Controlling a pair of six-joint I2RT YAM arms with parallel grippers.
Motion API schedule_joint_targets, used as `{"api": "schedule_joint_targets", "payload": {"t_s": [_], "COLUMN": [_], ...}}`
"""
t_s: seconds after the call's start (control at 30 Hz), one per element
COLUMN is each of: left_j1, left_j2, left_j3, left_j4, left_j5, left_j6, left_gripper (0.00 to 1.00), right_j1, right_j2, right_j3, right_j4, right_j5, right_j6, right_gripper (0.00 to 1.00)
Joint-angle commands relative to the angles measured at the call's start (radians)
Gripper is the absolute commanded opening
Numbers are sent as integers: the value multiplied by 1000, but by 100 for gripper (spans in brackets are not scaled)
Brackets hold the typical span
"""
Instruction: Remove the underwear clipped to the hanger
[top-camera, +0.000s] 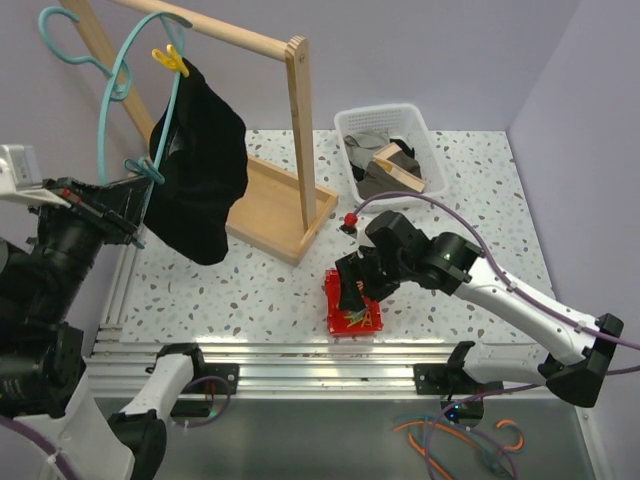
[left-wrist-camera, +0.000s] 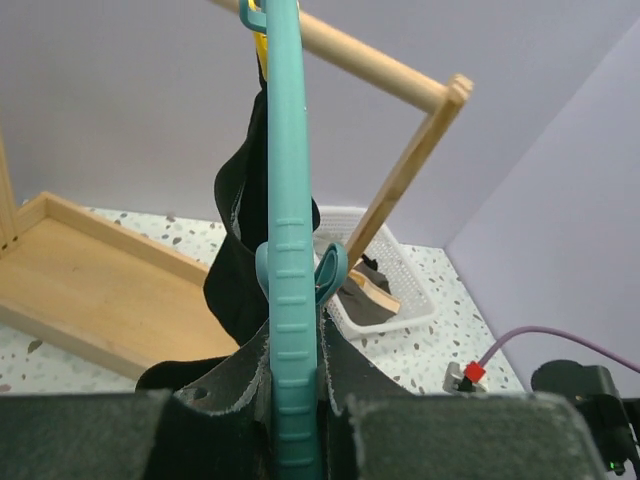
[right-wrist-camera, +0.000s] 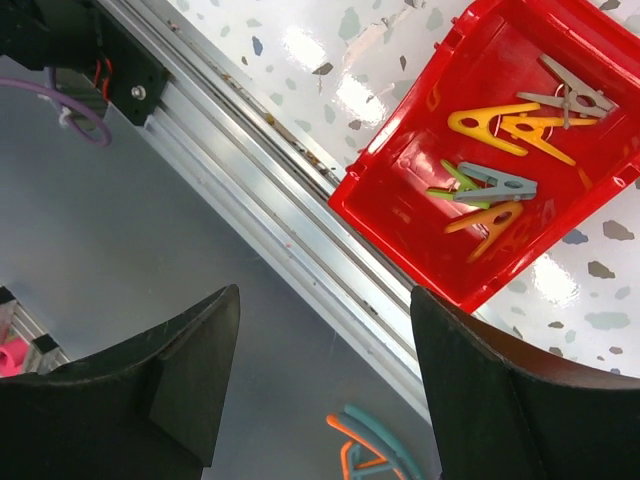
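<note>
The teal hanger (top-camera: 118, 75) is off the wooden rack (top-camera: 215, 35). The black underwear (top-camera: 200, 180) hangs from it, held by a yellow clip (top-camera: 172, 60) at the top; a teal clip (top-camera: 146, 170) sits at the hanger's lower end. My left gripper (top-camera: 135, 205) is shut on the hanger's lower bar (left-wrist-camera: 292, 340), with the black underwear (left-wrist-camera: 240, 270) just behind it. My right gripper (top-camera: 352, 300) is open and empty above the red bin (top-camera: 352, 318), which holds several loose clothespins (right-wrist-camera: 500, 150).
A white basket (top-camera: 390, 150) with grey and tan cloths stands at the back right. The rack's wooden base tray (top-camera: 275, 205) lies behind the underwear. An aluminium rail (top-camera: 300, 355) runs along the near edge. Spare hangers (right-wrist-camera: 375, 445) lie on the floor below.
</note>
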Motion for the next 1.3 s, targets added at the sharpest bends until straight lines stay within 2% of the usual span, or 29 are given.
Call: {"api": "schedule_joint_targets", "payload": {"t_s": [0.0,0.13,0.23,0.4,0.47,0.63,0.77,0.87,0.93,1.13,1.27], "left_j1": [-4,0,0,0,0,19,38,38,39,81,128], "left_j2": [-40,-155,-173,-221,-230,-270,-318,-361,-377,-422,-453], "left_j3": [95,80,88,-48,-81,-234,-360,-452,-477,-557,-685], "left_j4": [-30,65,60,184,223,238,318,381,369,200,295], "left_j5": [70,131,207,517,633,772,823,817,788,670,697], "left_j6": [-20,-40,-53,-120,-129,-120,-177,-208,-183,12,-35], "left_gripper": [0,0,0,0,0,0,0,0,0,0,0], "right_j1": [-3,-4,-3,-3,-3,-3,-3,-3,-3,-1,-3], "right_j2": [-46,-156,-193,-331,-389,-556,-655,-698,-708,-693,-661], "right_j3": [59,-4,-21,-24,-22,1,24,24,9,-37,-71], "right_j4": [-37,19,6,-34,-47,-163,-272,-295,-297,-269,-206], "right_j5": [33,44,62,182,225,369,495,512,507,480,432], "right_j6": [66,148,201,310,339,464,551,582,587,562,545], "right_gripper": [72,72,73,75,80,85,86,87,87,88,89]}}
